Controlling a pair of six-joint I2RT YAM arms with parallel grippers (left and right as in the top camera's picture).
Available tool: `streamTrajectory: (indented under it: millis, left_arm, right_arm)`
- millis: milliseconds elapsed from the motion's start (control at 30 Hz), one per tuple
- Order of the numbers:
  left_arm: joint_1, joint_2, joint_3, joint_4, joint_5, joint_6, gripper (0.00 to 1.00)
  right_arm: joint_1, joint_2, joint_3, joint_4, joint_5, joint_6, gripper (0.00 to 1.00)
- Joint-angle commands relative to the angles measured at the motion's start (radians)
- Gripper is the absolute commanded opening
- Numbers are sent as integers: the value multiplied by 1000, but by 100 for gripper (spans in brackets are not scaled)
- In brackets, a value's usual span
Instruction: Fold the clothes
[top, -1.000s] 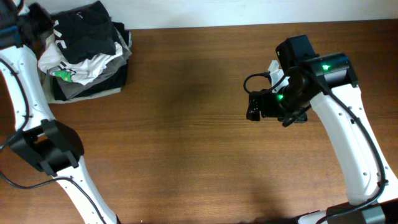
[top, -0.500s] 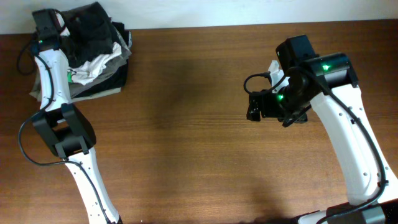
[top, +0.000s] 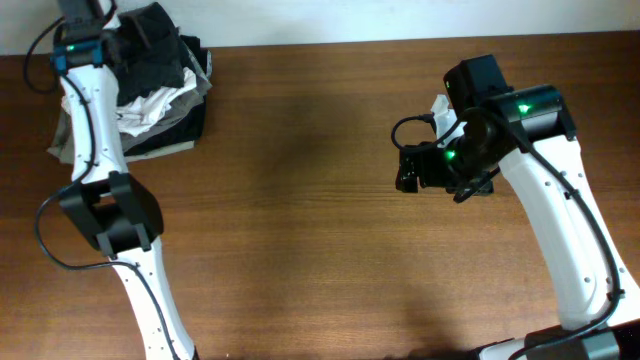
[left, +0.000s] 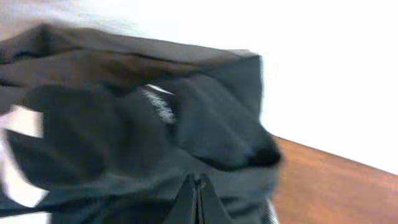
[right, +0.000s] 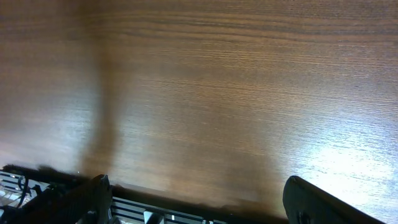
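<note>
The wooden table bears grey folded garments at its far-left corner, a dark T-shirt atop.

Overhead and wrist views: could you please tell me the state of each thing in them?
dark T-shirt: crumpled atop the pile, not folded.
left gripper: shut, empty, over the dark T-shirt.
right gripper: open, empty, over the table.
white garment: crumpled beneath the T-shirt.
grey garments: folded, bottom of pile.
</note>
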Motion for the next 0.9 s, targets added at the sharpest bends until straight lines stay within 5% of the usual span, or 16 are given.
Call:
streamTrajectory:
  millis: [0, 333, 667, 867]
  left_arm:
    - [-38, 18, 11, -57, -9, 62, 1]
    - [-51, 86, 16, -150, -9, 71, 7]
    - [-79, -234, 23, -472, 71, 85, 17]
    - [-100, -500, 23, -664, 204, 141, 52]
  right_arm:
    - [-1, -25, 8, 3, 9, 5, 92]
    - [-1, -25, 8, 11, 9, 5, 91]
    - [-1, -61, 51, 45, 54, 18, 90]
    - [-1, -256, 92, -41, 111, 21, 91]
